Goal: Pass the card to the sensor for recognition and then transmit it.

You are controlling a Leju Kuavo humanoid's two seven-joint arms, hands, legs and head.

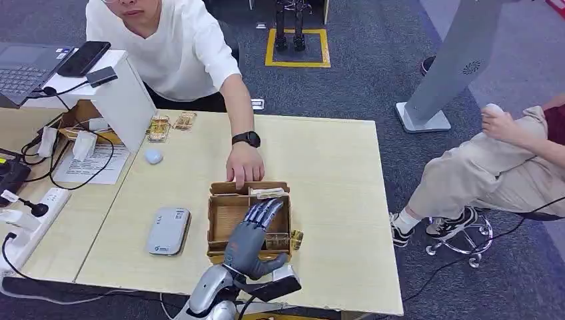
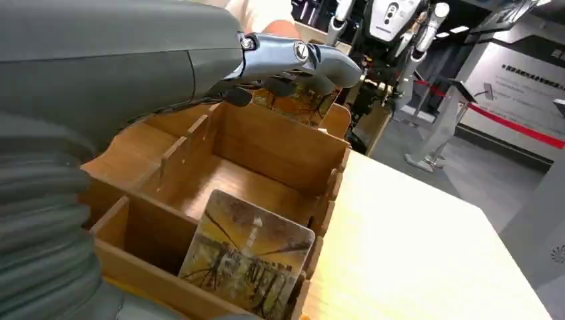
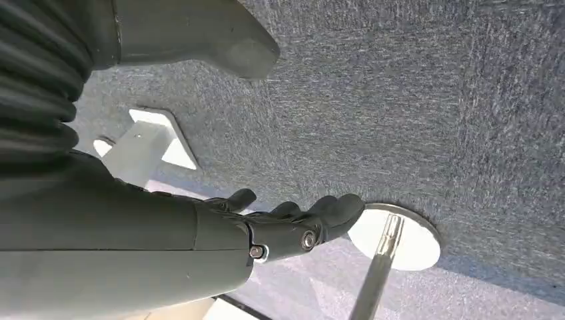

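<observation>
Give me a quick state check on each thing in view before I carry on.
left hand: over the wooden box, fingers extended, holding nothing
right hand: hanging over carpet, fingers apart, holding nothing
wooden box: open-topped, on the table
card: standing tilted in the box's near compartment
card reader: flat on the table, nothing on it
person's hand: resting on the box's far edge

Silver arm (image 1: 212, 288), grey hand (image 1: 252, 238), dark fingers (image 1: 264, 211)

Robotics lab: parked humanoid robot (image 2: 393, 27), barrier tape (image 2: 513, 123).
</observation>
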